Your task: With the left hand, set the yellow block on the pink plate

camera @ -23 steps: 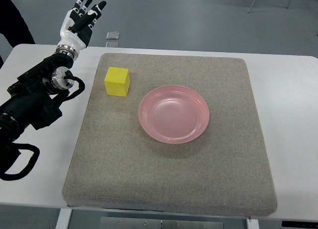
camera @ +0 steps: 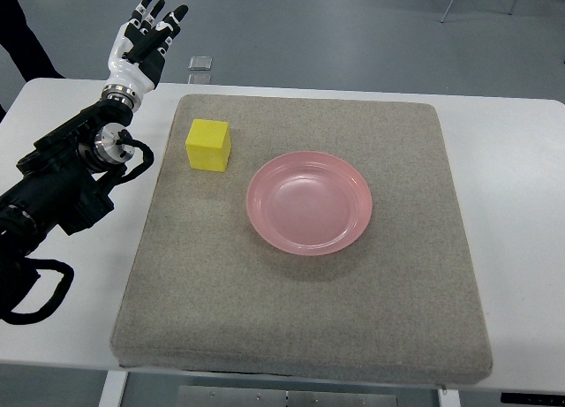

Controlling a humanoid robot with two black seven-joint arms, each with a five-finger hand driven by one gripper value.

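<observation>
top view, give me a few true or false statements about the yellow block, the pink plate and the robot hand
1. The yellow block lies inside the pink plate. False: it sits on the grey mat, apart from the plate, to the plate's left in the picture.
2. The left robot hand holds nothing, its fingers spread. True.
3. The pink plate is empty. True.
4. The left robot hand is directly above the plate. False: it is up beyond the far left corner of the mat.
5. The mat lies on a white table. True.
</observation>
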